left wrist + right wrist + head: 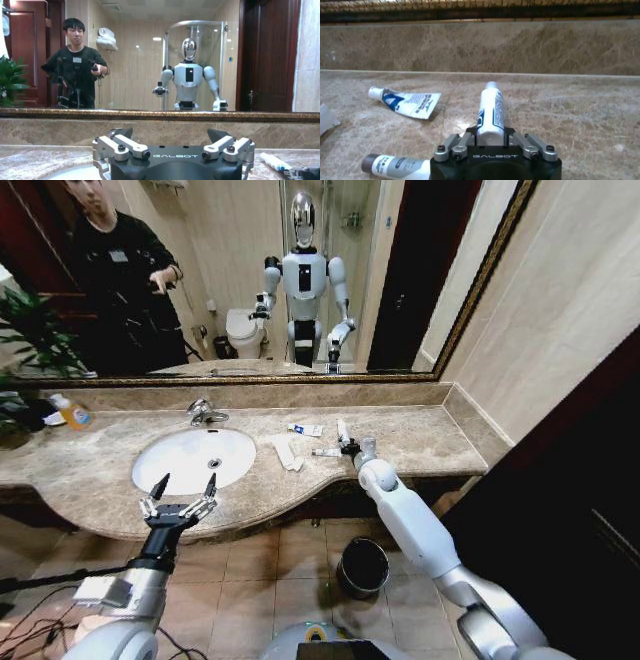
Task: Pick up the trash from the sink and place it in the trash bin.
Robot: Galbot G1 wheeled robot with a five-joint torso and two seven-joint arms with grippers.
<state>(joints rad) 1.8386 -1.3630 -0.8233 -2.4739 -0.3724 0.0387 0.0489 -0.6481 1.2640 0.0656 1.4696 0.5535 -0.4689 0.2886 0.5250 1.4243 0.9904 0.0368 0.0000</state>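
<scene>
The white oval sink (170,470) is set in the beige marble counter. The trash lies on the counter to its right, not in the basin. My right gripper (346,444) (491,133) is closing on a white tube (342,430) (490,108) that sticks out toward the back wall. I cannot tell whether the tube is off the marble. Beside it are a flattened white and blue tube (305,429) (406,101), a grey-capped tube (325,452) (395,165) and a crumpled paper strip (287,452). My left gripper (186,483) (170,133) hangs open at the sink's front rim. The dark trash bin (362,567) stands on the floor.
A chrome tap (205,413) stands behind the basin. A yellow-orange bottle (73,414) and a green plant (20,345) are at the counter's far left. A gold-framed mirror (250,378) runs along the back wall. The tiled floor below the counter's curved front edge is open around the bin.
</scene>
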